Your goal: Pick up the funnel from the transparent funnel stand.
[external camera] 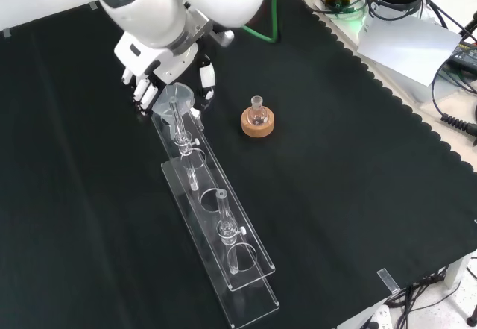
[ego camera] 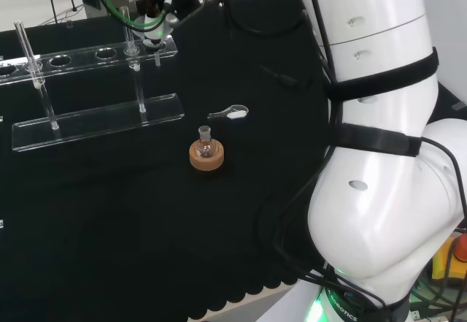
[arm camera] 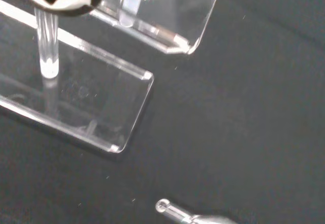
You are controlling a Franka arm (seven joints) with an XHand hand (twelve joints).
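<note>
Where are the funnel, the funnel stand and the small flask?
funnel (external camera: 173,95), front view, on its wide mouth.
funnel stand (external camera: 250,295), front view, on its bare base plate.
flask (ego camera: 206,141), head view, on its bulb in the cork ring.

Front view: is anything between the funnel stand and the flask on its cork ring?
No. In the front view only bare black cloth separates the funnel stand from the flask on its cork ring.

In the front view the arm's white link (external camera: 179,1) is above the hand (external camera: 145,83), whose fingers can be seen near the funnel's rim, but whether they touch the funnel cannot be told. In the wrist view the transparent funnel stand (arm camera: 96,107) is cut off by the edges.
</note>
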